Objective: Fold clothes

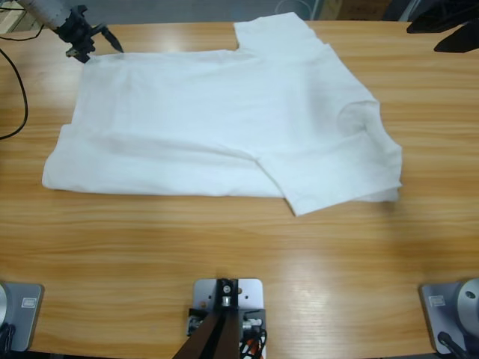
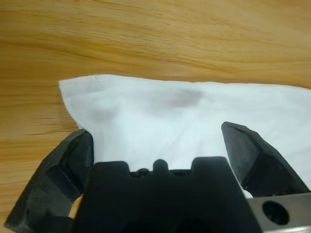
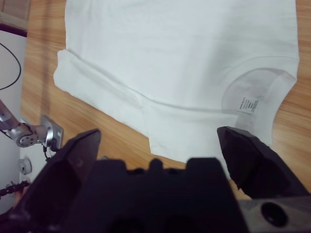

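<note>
Partly cut-off right gripper (image 1: pixel 449 34), top corner.

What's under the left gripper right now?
The T-shirt's corner lies on the wooden table, between the open jaws of the left gripper. Anything beneath the cloth is covered.

Far left, the left arm (image 1: pixel 46 9) shows a rounded silver-grey link ending in the black left gripper (image 1: pixel 105 43), knobbly at the wrist, its jaws thin and pointed. The wrist views show matte black, wedge-shaped jaws with bevelled faces and a notched black body. The right gripper (image 3: pixel 160 145) has a silver plate with a round hole.
</note>
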